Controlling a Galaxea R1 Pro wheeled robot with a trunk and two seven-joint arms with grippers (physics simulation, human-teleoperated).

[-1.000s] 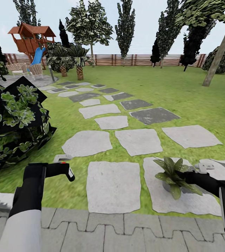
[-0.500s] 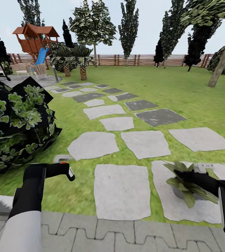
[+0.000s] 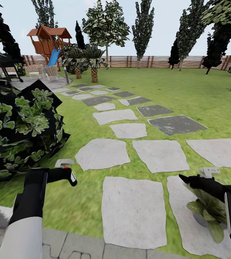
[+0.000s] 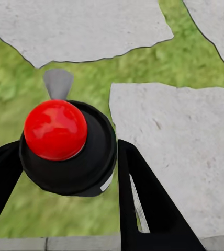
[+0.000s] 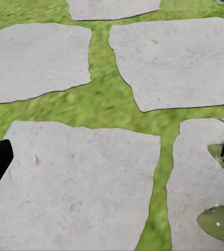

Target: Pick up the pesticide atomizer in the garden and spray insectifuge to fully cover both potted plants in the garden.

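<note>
Since the earlier frames the whole head view has swung, so that the potted plant (image 3: pixel 208 212) is now seen lower and further toward the right edge, partly behind the right arm, while both arms are placed as before against the frame. That plant stands on a pale stepping stone (image 3: pixel 187 223) in the lawn (image 3: pixel 187 93), its broad pointed leaves spread low; two of its leaf tips (image 5: pixel 219 222) are caught in the right wrist view. The pesticide atomizer (image 4: pixel 67 146) is held upright in the left gripper (image 3: pixel 66 172), ahead of the robot on its left and above the grass: its long axis is seen end-on in the left wrist view, the red button top (image 4: pixel 55 129) facing the camera and the small grey nozzle (image 4: pixel 58 83) pointed forward, away from the robot and over the stepping stones. The left gripper's dark fingers (image 4: pixel 143 198) are closed against both sides of the bottle's body. The right gripper (image 3: pixel 196 178) is held forward above the plant; its fingers are spread, with nothing between them. A dark leafy shrub (image 3: pixel 18 129) stands at the left, and a slatted wooden fence (image 3: pixel 155 62) closes the lawn's far side.
</note>
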